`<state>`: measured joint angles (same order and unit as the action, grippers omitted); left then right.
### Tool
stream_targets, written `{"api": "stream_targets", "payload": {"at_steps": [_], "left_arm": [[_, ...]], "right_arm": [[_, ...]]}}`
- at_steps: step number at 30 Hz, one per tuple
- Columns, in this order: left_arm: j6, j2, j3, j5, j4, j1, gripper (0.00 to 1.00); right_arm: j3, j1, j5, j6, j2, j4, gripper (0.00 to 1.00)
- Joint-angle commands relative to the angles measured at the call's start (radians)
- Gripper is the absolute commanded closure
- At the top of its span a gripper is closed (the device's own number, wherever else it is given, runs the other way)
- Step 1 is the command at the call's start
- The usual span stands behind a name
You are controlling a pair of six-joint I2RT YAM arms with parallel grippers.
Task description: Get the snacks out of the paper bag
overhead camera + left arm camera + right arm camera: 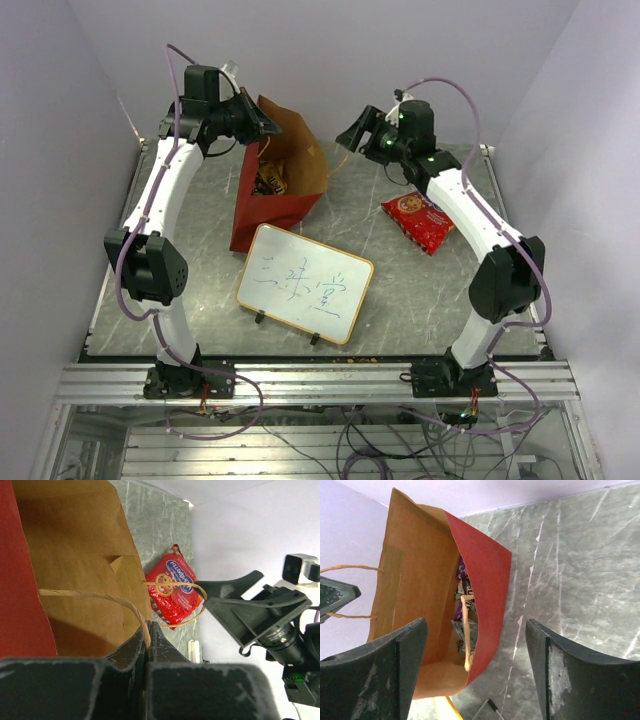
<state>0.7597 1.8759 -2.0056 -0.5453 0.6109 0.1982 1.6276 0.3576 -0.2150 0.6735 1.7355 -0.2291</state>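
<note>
At the back of the table point(420, 300), just behind the whiteboard point(305, 283), sits the paper bag point(258, 215), red outside, brown kraft inside, mouth gaping up twd the overhead cam. L claw point(262, 120) is up at the bag's far-left rim w/ its fingers pressed together, pinching a string handle. From its wrist cam, the string handle point(100, 597) runs right into the shut tips.

R claw point(352, 128) hangs off the bag's right side at abt the same height, spread wide, holding nothing, not touching the bag. Its own cam looks past both fingers point(385, 665) straight into the bag's mouth. Candy packets point(462, 592) sit deep inside, purple and silvery bits showing, the rest too dark to tell. The other handle point(465, 635) sticks out from the bag's right rim, toward the R claw's open fingers.

Chip bag point(420, 220), red and crinkly w/ a round picture, lies flat on the table to the R of the paper bag, well apart from it, beside the R arm's forearm. L wrist cam catches it too, past the bag's edge, w/ a small white block point(194, 651) near it on the table.
</note>
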Motion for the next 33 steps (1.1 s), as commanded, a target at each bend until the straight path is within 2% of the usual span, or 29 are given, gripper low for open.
{"api": "stream_targets", "payload": {"at_steps": [1,3,5,10,14,18,21,28,30,33], "left_arm": [[-0.010,-0.021,-0.037,-0.009,-0.009,-0.006,0.93],[-0.012,-0.013,-0.053,-0.008,-0.002,-0.011,0.93],[-0.019,-0.007,-0.073,0.001,0.009,-0.015,0.93],[-0.029,0.006,-0.075,0.015,-0.013,-0.037,0.93],[-0.020,0.032,-0.101,0.027,-0.077,-0.083,0.93],[0.021,0.076,-0.142,-0.014,-0.261,-0.104,0.93],[0.046,0.141,-0.238,-0.061,-0.371,-0.105,0.93],[0.156,0.256,-0.419,-0.170,-0.600,-0.106,0.93],[0.182,0.254,-0.396,-0.192,-0.655,-0.105,0.93],[0.208,0.214,-0.276,-0.224,-0.739,-0.086,0.93]], "right_arm": [[0.032,0.036,-0.021,0.033,0.066,0.036,0.27],[0.026,0.043,-0.034,0.039,0.075,0.058,0.34],[0.033,0.046,-0.007,0.026,0.080,0.059,0.47],[0.090,0.046,0.037,-0.004,0.124,0.035,1.00],[0.098,0.052,0.055,0.035,0.128,0.039,1.00],[0.141,0.062,0.042,0.066,0.162,0.037,1.00],[0.182,0.079,0.053,0.073,0.181,0.039,1.00],[0.084,0.099,0.092,0.100,0.123,0.135,1.00],[0.019,0.099,0.116,0.097,0.088,0.162,1.00],[-0.110,0.099,0.144,0.095,0.034,0.198,1.00]]}}
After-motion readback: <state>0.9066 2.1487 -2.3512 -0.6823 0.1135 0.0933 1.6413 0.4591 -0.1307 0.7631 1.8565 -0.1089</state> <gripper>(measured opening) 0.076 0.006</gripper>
